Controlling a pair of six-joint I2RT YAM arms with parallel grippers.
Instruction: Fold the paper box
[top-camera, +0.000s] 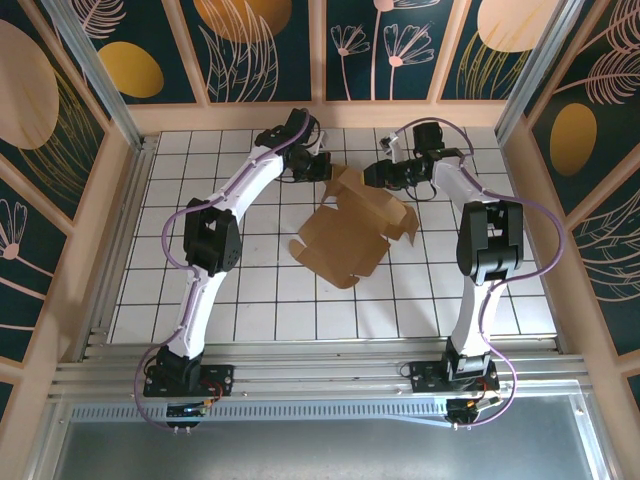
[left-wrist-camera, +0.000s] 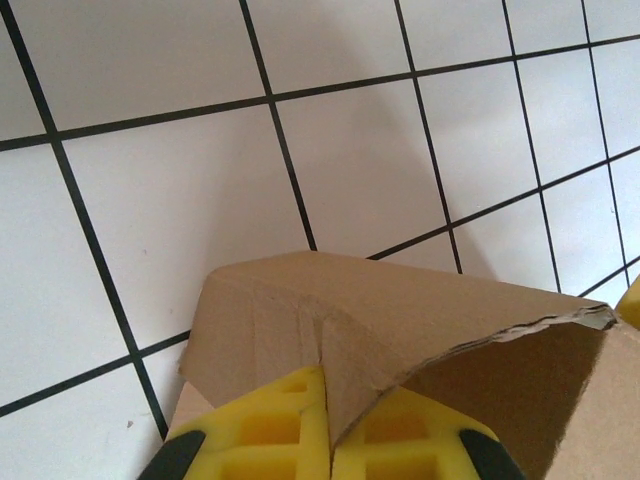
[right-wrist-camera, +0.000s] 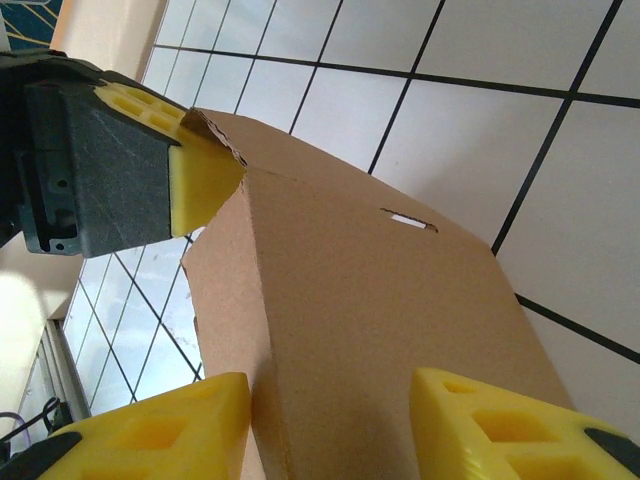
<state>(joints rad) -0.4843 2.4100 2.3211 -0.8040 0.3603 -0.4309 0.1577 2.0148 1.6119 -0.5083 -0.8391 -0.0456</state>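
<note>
Pinching the paper box flap at 11 o'clock, the left gripper is clamped; at 1 o'clock the right gripper straddles a panel, half-spread, hold indeterminate.

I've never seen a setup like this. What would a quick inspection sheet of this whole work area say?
Surface: white tiled table, black grid lines.
Job's things: brown paper box, partly folded, far side raised.
Clutter: nothing seen.
Grippers: left gripper shut on a flap of the box; right gripper open, against a panel of the box.
Cables: purple cables hanging in loops.
Surroundings: dark wall panels with leaf and flower prints, wooden frame, metal rails at the near edge.
</note>
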